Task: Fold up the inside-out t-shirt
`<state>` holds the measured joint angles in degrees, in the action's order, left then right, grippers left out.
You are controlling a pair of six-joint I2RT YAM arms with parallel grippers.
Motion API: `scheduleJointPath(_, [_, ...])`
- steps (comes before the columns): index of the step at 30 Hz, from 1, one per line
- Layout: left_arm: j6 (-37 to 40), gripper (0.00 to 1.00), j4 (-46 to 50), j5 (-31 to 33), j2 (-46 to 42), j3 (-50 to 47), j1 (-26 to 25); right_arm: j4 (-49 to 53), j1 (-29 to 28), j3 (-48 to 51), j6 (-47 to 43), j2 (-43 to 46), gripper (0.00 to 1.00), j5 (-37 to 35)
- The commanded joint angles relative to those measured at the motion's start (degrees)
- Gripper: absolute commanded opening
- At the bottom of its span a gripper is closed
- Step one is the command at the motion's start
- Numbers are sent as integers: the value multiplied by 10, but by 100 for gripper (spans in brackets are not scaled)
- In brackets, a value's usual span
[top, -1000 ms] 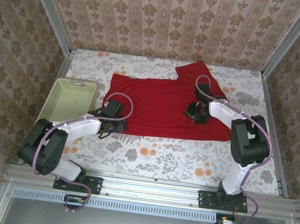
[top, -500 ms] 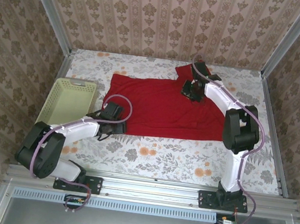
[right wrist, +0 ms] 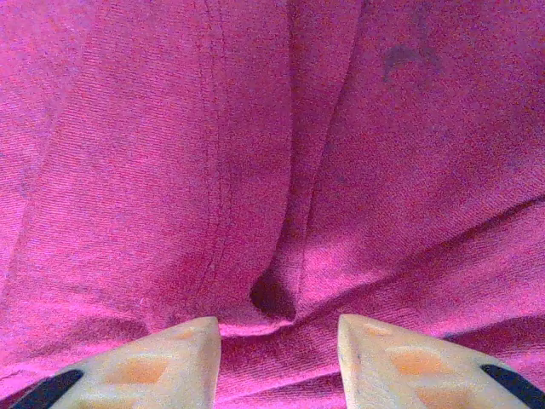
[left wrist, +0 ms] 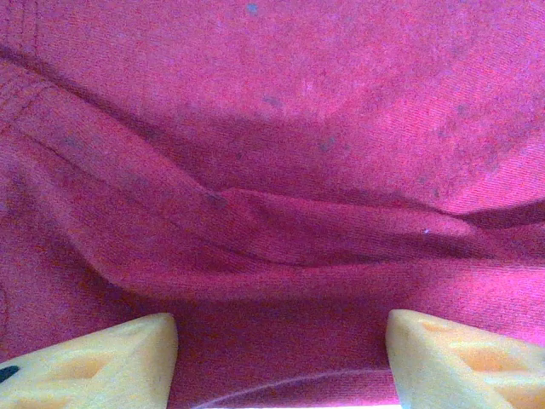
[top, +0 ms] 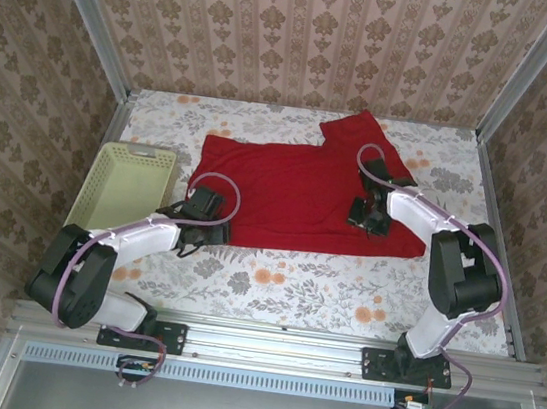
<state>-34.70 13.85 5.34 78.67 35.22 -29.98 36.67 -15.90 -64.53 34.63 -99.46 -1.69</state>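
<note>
The inside-out t-shirt (top: 296,187), plain red, lies spread across the flowered table (top: 273,285), one sleeve pointing to the far right. My left gripper (top: 207,220) sits at the shirt's near left corner. In the left wrist view it (left wrist: 281,366) stands open, its yellow fingertips (left wrist: 94,362) wide apart over wrinkled red cloth (left wrist: 281,170) with a long fold. My right gripper (top: 368,215) hovers low over the shirt's right part. Seen from the right wrist, it (right wrist: 279,358) is open, and a raised fold of cloth (right wrist: 281,281) lies just ahead of the gap between its fingertips (right wrist: 157,362).
A pale green basket (top: 125,185) stands at the left, beside the left arm. Metal frame posts and patterned walls close in the table on three sides. Bare flowered tablecloth runs between the shirt and the arm bases.
My right gripper reached out to the far sleeve, then came back toward the near right part of the shirt, its jaws widening. The left gripper has barely moved.
</note>
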Motion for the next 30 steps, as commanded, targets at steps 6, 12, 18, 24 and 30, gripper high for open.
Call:
scheduleJointPath(6, [-4, 67, 6, 4, 1, -9, -3, -31, 1, -24, -6, -34, 34, 8])
scheduleJointPath(12, [-4, 67, 6, 7, 1, -9, -3, -36, 0, -32, -4, -36, 19, 25])
scheduleJointPath(18, [-2, 68, 8, 8, 2, -9, -3, -23, 1, -50, -8, -31, 0, 23])
scheduleJointPath(24, [-2, 68, 9, 9, 3, -13, -3, -5, 0, -113, -26, -36, 0, 9])
scheduleJointPath(30, [-3, 68, 9, 7, 0, -20, -3, 13, 0, -234, -61, -121, 0, 12])
